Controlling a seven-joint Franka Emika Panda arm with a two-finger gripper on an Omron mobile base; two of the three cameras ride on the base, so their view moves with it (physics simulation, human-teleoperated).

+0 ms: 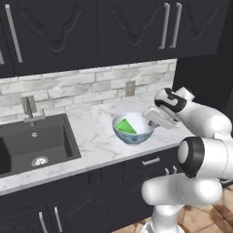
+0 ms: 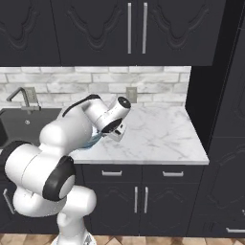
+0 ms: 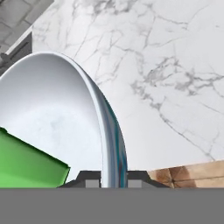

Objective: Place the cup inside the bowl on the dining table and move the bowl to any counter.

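Observation:
The bowl [image 1: 135, 137], white inside and pale blue outside, rests on the marble counter [image 1: 95, 141] to the right of the sink. The green cup [image 1: 125, 126] lies tilted inside it. My gripper [image 1: 152, 119] reaches in from the right and is shut on the bowl's right rim. In the hand view the rim of the bowl [image 3: 57, 113] runs down between my two fingertips [image 3: 91, 180], and the cup [image 3: 26, 164] shows at the lower left. From the right base view my arm [image 2: 111, 134] hides most of the bowl [image 2: 93, 140].
A dark inset sink [image 1: 32, 145] with a faucet [image 1: 29, 109] lies left of the bowl. Brick backsplash with an outlet [image 1: 130, 88] stands behind, under black upper cabinets. A tall dark cabinet [image 2: 215, 95] closes the counter's right end. The counter's front edge and wooden floor [image 3: 192, 173] show beside the bowl.

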